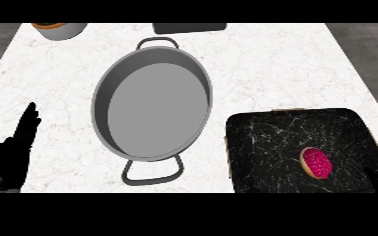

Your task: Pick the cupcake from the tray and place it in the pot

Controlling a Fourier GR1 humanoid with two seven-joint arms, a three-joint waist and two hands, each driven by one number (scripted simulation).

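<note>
A white marbled counter was seen from steeply above. A grey oval pot with a loop handle at its far end and another at its near end was placed near the middle of the counter, its long axis running from the far edge toward the near edge; nothing was seen inside it. A black marbled tray was set at the counter's near right corner, just beside the pot's right rim and apart from it. The cupcake, topped with pink-red frosting and tipped on its side, was found on the tray, toward its near right part, well apart from the pot.

The left hand was shown at the counter's near left edge, fingers straight and pointing up, released and holding nothing, clear of the pot. The right hand was just seen at the view's right edge, over the tray.

At the far left corner a grey cup-like container with a brown top was partly cut off by the view's edge. A dark flat object was laid at the far edge, beyond the pot's far handle.
</note>
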